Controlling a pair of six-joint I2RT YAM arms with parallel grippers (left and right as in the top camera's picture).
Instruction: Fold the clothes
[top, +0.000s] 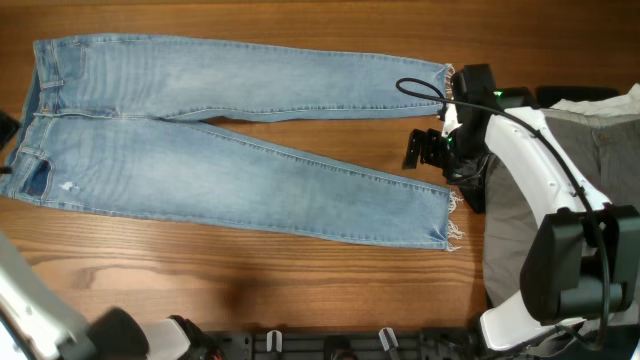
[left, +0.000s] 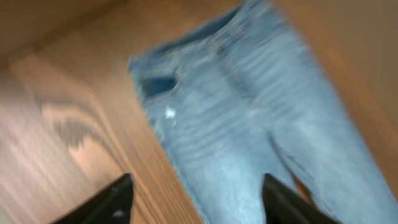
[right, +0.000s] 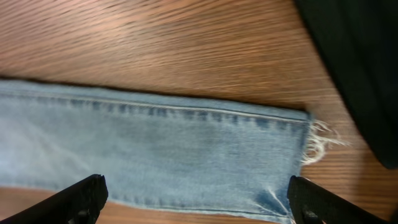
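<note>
Right gripper (right: 198, 200), jaws spread wide, on the extended right arm (top: 545, 170); left gripper (left: 199, 202) part open; left arm (top: 35, 305) drawn back.

No legible text, labels, brands or numbers anywhere.

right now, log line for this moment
jeans: flat, unfolded; left jaws: part open, near waist end; right jaws: open, above leg hem; fold: not started

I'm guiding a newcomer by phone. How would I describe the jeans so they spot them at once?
On the wooden table, the jeans fill the left and middle, laid flat with the waistband at the left and legs running right to frayed white hems. They alone are light blue denim; the cloth at the right edge is grey.
</note>
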